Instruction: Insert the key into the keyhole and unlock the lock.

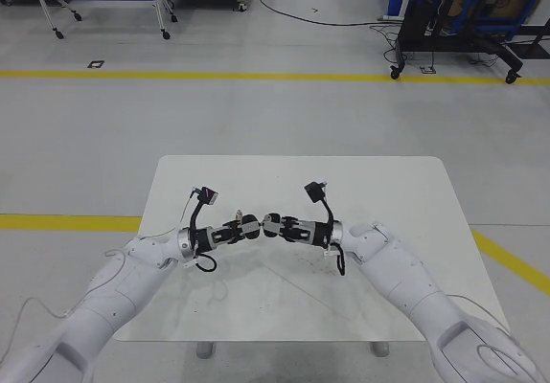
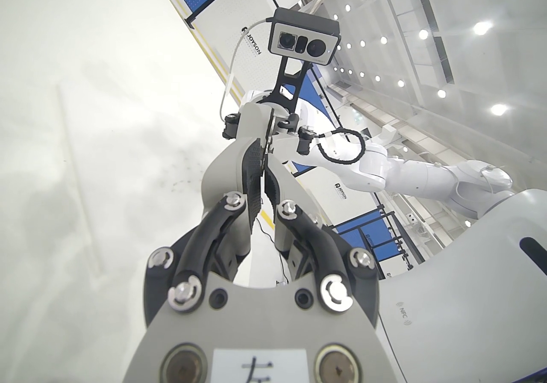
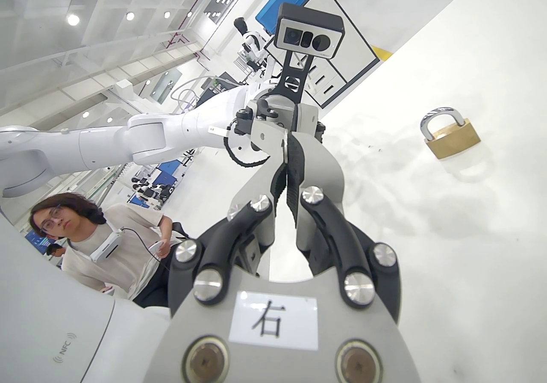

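**While left end effector and right end effector meet tip to tip, lock lies apart**

Top view: both arms meet over the middle of the white surface. Each wrist view has its own fingers pressed pad to pad; can't tell if anything thin is pinched. Right wrist view: brass lock, silver shackle closed, lying on the surface well apart from both tips. White label with one black character on each base.

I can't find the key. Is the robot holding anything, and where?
The left end effector and right end effector are shut on nothing visible. The lock lies free on the table.
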{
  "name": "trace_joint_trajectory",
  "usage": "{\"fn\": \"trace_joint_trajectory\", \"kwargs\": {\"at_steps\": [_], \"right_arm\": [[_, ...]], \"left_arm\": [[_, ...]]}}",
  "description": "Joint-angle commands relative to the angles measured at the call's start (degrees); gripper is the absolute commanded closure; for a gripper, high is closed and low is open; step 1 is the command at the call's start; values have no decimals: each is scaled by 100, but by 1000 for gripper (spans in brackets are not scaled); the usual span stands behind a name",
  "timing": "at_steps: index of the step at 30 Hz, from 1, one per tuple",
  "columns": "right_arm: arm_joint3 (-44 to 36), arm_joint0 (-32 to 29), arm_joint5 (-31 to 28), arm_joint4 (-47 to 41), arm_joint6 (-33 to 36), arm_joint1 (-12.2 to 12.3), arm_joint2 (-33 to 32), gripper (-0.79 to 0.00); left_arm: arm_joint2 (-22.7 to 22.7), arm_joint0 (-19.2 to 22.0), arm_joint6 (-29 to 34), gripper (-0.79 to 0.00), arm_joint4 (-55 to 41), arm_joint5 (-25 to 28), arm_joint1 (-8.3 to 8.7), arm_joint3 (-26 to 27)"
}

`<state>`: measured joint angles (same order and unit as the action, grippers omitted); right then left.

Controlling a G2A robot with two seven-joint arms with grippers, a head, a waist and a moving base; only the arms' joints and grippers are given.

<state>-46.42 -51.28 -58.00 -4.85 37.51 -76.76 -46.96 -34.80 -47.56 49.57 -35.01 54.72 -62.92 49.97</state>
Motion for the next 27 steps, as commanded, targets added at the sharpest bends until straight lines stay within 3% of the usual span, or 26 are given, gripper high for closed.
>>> {"fn": "trace_joint_trajectory", "kwargs": {"at_steps": [1,9,18,25,27], "right_arm": [[-28,-22,0,0,-3,10,-34,-357],[-135,-115,0,11,-11,94,-276,-348],[-224,-155,0,8,101,121,-342,-259],[-212,-152,0,-172,347,119,-324,-92],[-204,-147,0,-196,387,115,-322,0]], "left_arm": [[-7,-3,-21,0,19,21,6,3],[16,-19,-95,0,221,95,49,113],[101,-19,-139,0,307,139,118,211],[163,-3,-157,0,293,157,143,223],[178,2,-166,0,289,166,148,223]]}}
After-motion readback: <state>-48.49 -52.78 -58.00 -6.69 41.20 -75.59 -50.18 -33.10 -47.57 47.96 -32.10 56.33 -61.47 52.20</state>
